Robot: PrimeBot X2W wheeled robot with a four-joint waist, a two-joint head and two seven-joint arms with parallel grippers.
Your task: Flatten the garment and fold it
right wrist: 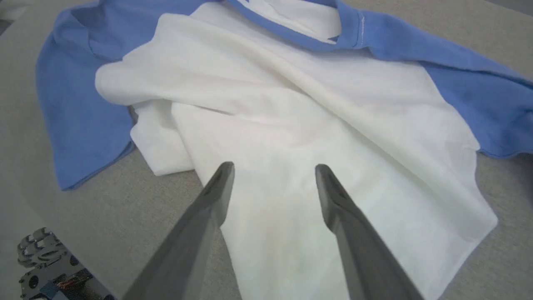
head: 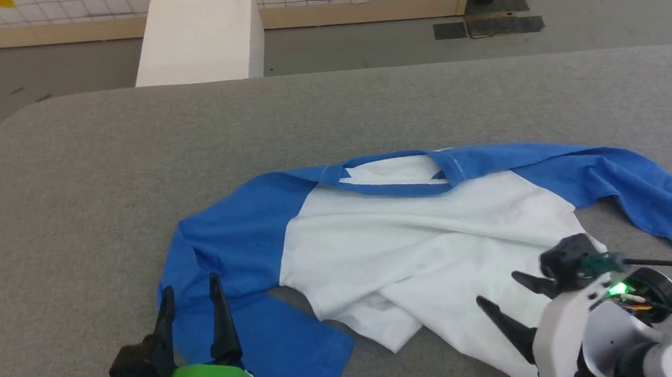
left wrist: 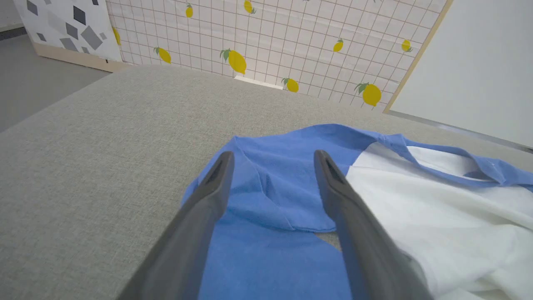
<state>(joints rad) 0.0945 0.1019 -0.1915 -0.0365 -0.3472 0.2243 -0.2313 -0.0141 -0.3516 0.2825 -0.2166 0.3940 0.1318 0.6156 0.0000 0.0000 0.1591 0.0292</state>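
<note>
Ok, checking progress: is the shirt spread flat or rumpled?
Rumpled: the garment has its white body bunched in folds, one blue sleeve doubled over.

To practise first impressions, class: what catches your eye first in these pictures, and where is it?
A white garment with blue shoulders lies rumpled on the grey table, collar away from the robot, its lower part bunched. The left gripper is open over the blue sleeve at lower left, the right gripper open over the white cloth at lower right. A lemon-patterned wall stands beyond the table.
</note>
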